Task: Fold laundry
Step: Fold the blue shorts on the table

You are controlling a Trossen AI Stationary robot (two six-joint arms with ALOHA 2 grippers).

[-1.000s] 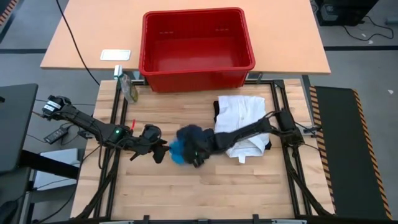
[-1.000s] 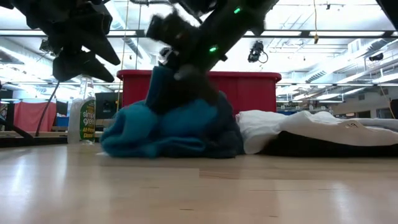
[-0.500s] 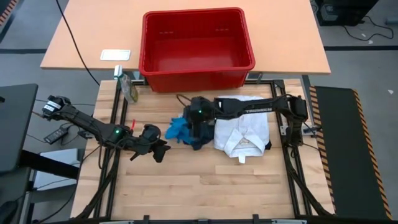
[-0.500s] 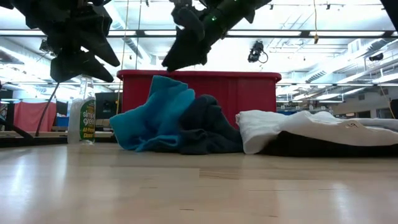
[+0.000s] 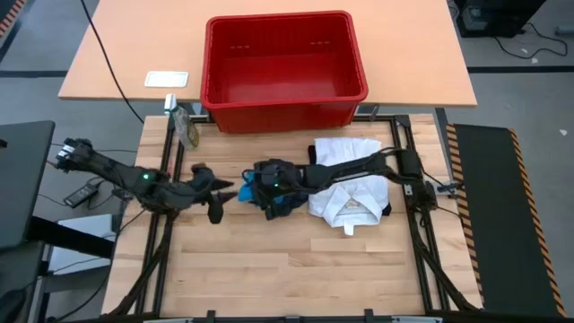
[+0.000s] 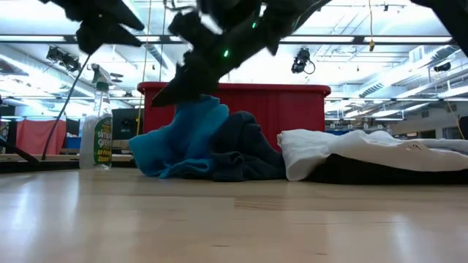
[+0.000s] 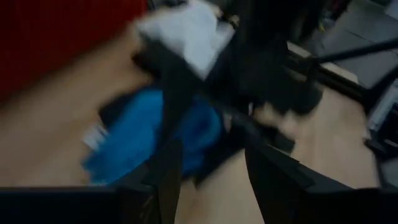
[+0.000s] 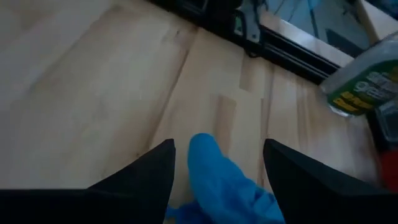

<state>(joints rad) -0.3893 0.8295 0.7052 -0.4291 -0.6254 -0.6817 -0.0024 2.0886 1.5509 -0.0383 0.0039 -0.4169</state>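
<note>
Blue cloth is what we are reaching for: the small bright blue piece (image 5: pixel 280 203) lies bunched against a dark garment (image 6: pixel 245 150) in the middle of the table, with our right gripper (image 5: pixel 265 184) low over the heap. Its fingers (image 8: pixel 142 173) are spread with a peak of blue between them, gripping nothing. Our left gripper (image 5: pixel 215 192) hangs just left of the heap, fingers apart and empty.

Our worry is the tangle. The blue and dark cloths overlap, so a pinch here could catch both layers and drag them up together, or take only a loose ridge that slips free. We also judge the two grippers close enough to foul each other if both go in at once.

To the right, the white garment (image 5: pixel 348 176) lies folded on a black shirt (image 5: pixel 385 209); a wide pull on the heap could disturb it. Beyond stands the red basket (image 5: pixel 285 106), and a spray bottle (image 5: pixel 186 126) sits at the far left corner, clear of the work.
</note>
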